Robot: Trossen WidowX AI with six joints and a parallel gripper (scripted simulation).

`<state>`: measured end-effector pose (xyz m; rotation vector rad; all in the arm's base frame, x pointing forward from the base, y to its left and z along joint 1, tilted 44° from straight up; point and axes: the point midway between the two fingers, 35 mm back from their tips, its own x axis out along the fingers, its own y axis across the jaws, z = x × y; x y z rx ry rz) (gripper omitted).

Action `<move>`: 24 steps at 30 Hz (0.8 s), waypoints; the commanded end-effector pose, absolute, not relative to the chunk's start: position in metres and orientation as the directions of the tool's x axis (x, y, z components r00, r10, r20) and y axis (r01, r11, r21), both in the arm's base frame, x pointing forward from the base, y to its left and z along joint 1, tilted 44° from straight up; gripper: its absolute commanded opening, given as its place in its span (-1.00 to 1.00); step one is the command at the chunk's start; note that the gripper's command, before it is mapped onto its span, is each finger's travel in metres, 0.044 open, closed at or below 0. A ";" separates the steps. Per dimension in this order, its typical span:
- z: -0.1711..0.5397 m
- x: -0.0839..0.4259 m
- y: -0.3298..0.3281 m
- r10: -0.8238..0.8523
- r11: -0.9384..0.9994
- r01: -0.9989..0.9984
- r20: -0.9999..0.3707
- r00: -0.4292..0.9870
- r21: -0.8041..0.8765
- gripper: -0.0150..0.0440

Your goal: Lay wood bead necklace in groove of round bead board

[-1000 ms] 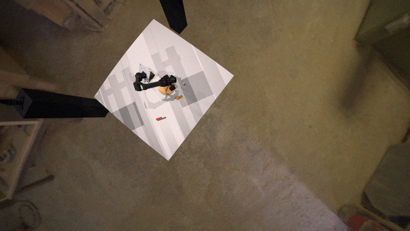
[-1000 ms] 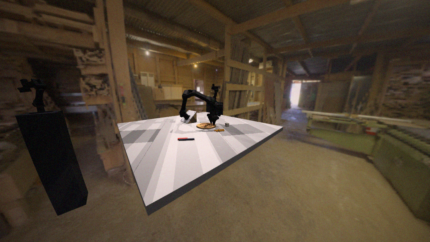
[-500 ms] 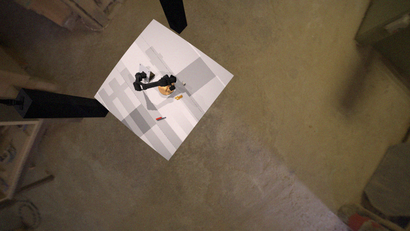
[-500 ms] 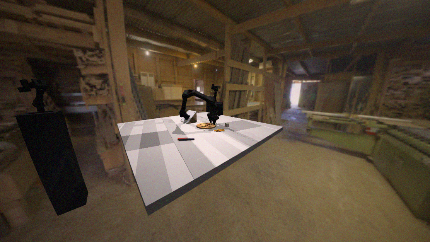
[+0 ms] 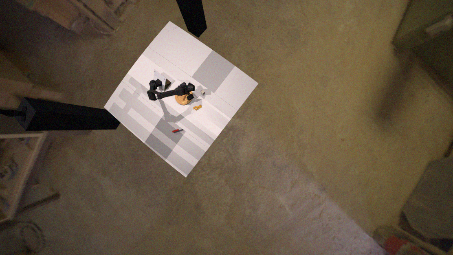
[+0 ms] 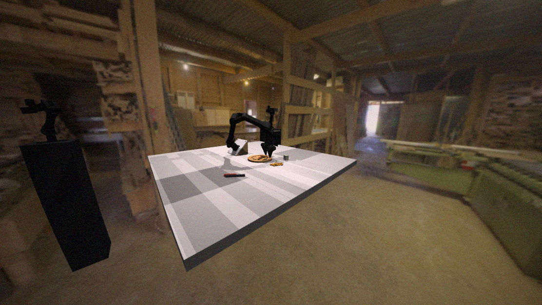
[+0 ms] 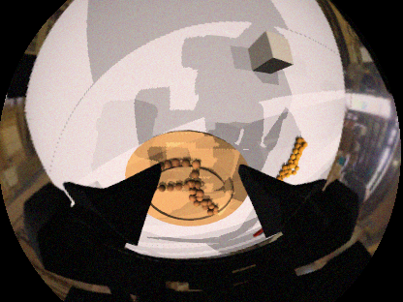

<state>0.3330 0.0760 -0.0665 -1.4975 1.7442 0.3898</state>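
The round orange-brown bead board (image 5: 181, 99) (image 6: 253, 158) (image 7: 220, 146) lies flat on the table, with a thin dark ring groove (image 7: 189, 220). The brown wood bead necklace (image 7: 192, 183) lies bunched on it. Its strands run across the inside of the ring and double up toward the lower right, where the end beads are near the groove. The right side of the groove has no beads. The left part of the necklace is hidden behind the left finger. My gripper (image 6: 267, 156) (image 7: 201, 168) is open, its fingers wide apart above the board with nothing held between them.
An amber bead string (image 5: 197, 107) (image 6: 276, 164) (image 7: 296, 156) lies bunched beside the board. A small grey-beige cube (image 5: 203, 92) (image 6: 285, 157) (image 7: 272, 50) stands nearby. A red and dark stick (image 5: 177, 130) (image 6: 234, 175) lies farther off. A tilted white panel (image 6: 239, 146) stands near the arm's base.
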 end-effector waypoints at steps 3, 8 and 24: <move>-0.052 0.328 0.085 -0.690 0.334 -0.884 -0.724 0.007 -0.327 0.64; -0.038 0.323 0.093 -0.690 0.407 -0.823 -0.724 0.007 -0.396 0.20; -0.050 0.324 0.083 -0.689 0.405 -0.823 -0.725 0.013 -0.399 -0.08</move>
